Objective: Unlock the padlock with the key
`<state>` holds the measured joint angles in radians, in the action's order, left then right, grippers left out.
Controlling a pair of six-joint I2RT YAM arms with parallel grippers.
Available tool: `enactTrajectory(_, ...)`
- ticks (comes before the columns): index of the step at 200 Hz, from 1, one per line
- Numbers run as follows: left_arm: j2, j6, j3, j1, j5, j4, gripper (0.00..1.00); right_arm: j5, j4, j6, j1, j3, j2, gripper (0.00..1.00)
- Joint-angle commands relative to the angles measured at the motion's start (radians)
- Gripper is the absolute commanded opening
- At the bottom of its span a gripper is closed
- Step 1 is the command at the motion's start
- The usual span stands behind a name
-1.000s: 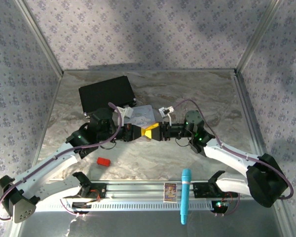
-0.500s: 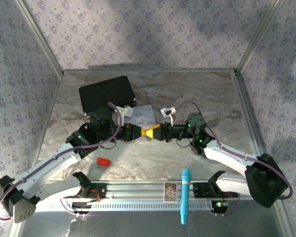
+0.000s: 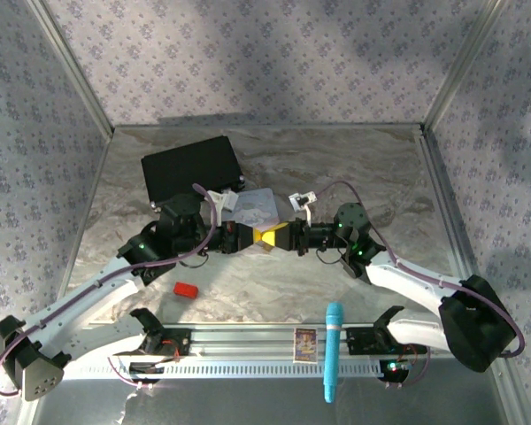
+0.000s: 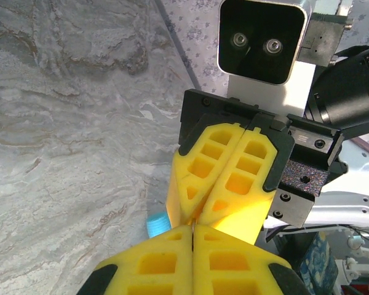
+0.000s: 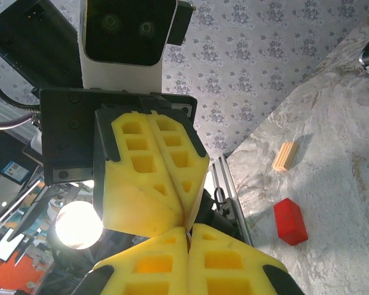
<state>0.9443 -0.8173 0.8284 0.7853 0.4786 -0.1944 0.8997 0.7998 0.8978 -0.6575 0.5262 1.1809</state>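
Observation:
My two grippers meet fingertip to fingertip above the middle of the table. The left gripper [image 3: 260, 237] is shut, and a thin silvery sliver, the key [image 4: 192, 226], shows in the seam between its yellow pads. Facing it, the right gripper [image 3: 279, 236] is shut too, its tips pressed on the same sliver of key [image 5: 189, 234]. From the left wrist the right gripper's fingers [image 4: 227, 166] point straight at me. From the right wrist the left gripper's fingers [image 5: 154, 172] do the same. The padlock is hidden.
A black box [image 3: 192, 166] lies at the back left, with a pastel tin [image 3: 258, 205] just behind the grippers. A red block [image 3: 187, 289] and a tan ridged piece [image 5: 286, 155] rest near the front rail. A blue cylinder [image 3: 334, 350] and a small card [image 3: 305, 344] lie on the rail.
The right gripper's jaws have closed from partly open to shut against the left gripper's tips. Both arms have barely moved.

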Motion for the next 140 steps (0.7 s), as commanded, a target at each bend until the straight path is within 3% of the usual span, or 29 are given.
enactTrajectory(1,-0.011,0.016,0.013,-0.01,-0.104,-0.045,0.36,-0.014,-0.029,-0.035,0.012,-0.013,-0.028,0.0)
enactTrajectory(7,-0.018,0.013,0.011,-0.009,-0.162,-0.055,0.57,-0.029,-0.064,-0.047,0.019,-0.017,-0.038,0.0)
enactTrajectory(17,-0.041,-0.02,-0.017,-0.009,-0.257,-0.029,0.82,-0.069,-0.15,-0.076,0.036,-0.02,-0.056,0.0)
enactTrajectory(27,-0.068,-0.076,-0.075,-0.01,-0.333,0.049,0.95,-0.115,-0.242,-0.107,0.051,-0.023,-0.072,0.0)
enactTrajectory(46,-0.091,-0.232,-0.197,-0.001,-0.478,0.171,0.96,-0.216,-0.351,-0.136,0.083,-0.038,-0.092,0.0)
enactTrajectory(56,-0.082,-0.303,-0.254,0.03,-0.573,0.21,0.92,-0.276,-0.409,-0.146,0.092,-0.044,-0.099,0.0)
enactTrajectory(83,0.018,-0.466,-0.261,0.159,-0.839,0.084,0.81,-0.414,-0.568,-0.188,0.093,-0.032,-0.111,0.0)
enactTrajectory(115,0.216,-0.578,-0.237,0.23,-0.933,0.121,0.79,-0.486,-0.602,-0.195,0.093,-0.054,-0.134,0.0)
enactTrajectory(140,0.393,-0.602,-0.151,0.233,-0.951,0.082,0.79,-0.516,-0.615,-0.189,0.093,-0.068,-0.149,0.0)
